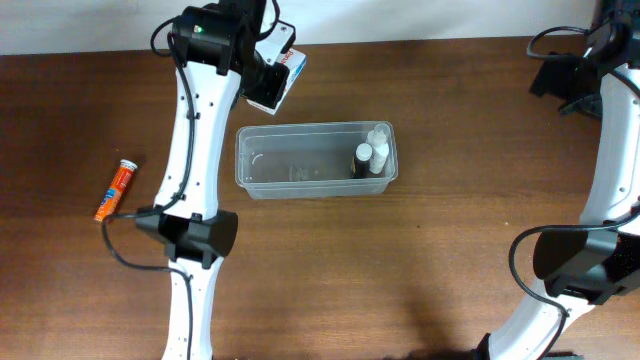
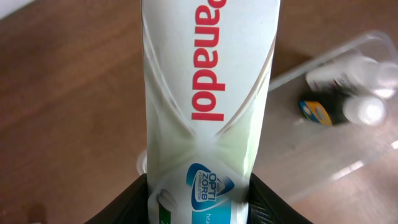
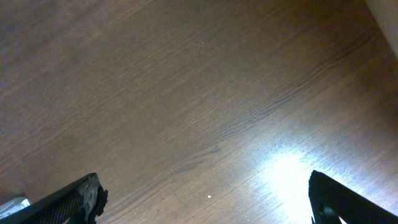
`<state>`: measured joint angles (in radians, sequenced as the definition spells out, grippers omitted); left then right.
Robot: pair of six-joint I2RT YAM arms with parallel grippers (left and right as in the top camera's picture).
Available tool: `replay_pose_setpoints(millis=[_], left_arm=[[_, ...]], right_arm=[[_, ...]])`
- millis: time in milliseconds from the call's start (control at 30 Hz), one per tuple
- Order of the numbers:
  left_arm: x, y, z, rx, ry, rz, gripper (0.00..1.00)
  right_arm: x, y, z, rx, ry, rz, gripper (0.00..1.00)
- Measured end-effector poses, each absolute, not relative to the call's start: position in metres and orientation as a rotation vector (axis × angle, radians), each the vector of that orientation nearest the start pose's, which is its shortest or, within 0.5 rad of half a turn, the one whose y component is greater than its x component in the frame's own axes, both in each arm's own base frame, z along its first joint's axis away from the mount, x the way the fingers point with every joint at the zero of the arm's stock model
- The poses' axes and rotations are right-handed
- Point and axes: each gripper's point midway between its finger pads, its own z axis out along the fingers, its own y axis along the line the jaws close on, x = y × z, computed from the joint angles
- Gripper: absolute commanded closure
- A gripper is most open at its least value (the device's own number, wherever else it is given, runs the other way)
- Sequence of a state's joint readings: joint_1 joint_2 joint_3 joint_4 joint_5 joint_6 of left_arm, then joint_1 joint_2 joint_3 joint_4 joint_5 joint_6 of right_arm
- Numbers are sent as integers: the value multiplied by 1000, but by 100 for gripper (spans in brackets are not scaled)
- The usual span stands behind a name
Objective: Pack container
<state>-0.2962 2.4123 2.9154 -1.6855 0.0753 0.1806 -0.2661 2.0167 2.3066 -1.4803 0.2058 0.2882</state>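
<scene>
The clear plastic container [image 1: 300, 160] lies in the middle of the table, with small bottles [image 1: 371, 155] standing at its right end. My left gripper [image 1: 268, 72] is shut on a white Panadol box [image 1: 280, 80] and holds it above the table just behind the container's left end. In the left wrist view the box [image 2: 208, 99] fills the middle between my fingers [image 2: 199, 202], and the container [image 2: 348, 118] with its bottles [image 2: 348, 106] shows at the right. My right gripper [image 3: 202, 199] is open and empty over bare table at the far right [image 1: 560, 75].
An orange tube [image 1: 116, 188] lies on the table at the left, apart from the container. The table's back edge meets a white wall [image 1: 450, 20] behind both arms.
</scene>
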Motion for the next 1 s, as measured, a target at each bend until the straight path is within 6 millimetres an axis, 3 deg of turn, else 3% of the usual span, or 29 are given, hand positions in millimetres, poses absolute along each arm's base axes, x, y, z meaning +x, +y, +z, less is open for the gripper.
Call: replay_pose_setpoints(millis=[100, 267, 633, 1000], left_arm=[[455, -160, 229, 702, 2717, -137, 55], [433, -164, 204, 798, 2823, -129, 55], [407, -155, 152, 1095, 2936, -119, 54], [415, -175, 141, 1452, 2699, -237, 54]], right_arm=[[417, -150, 254, 804, 2627, -278, 2], [417, -150, 254, 804, 2627, -278, 2], [417, -150, 254, 804, 2627, -278, 2], [417, -150, 254, 803, 2627, -278, 2]])
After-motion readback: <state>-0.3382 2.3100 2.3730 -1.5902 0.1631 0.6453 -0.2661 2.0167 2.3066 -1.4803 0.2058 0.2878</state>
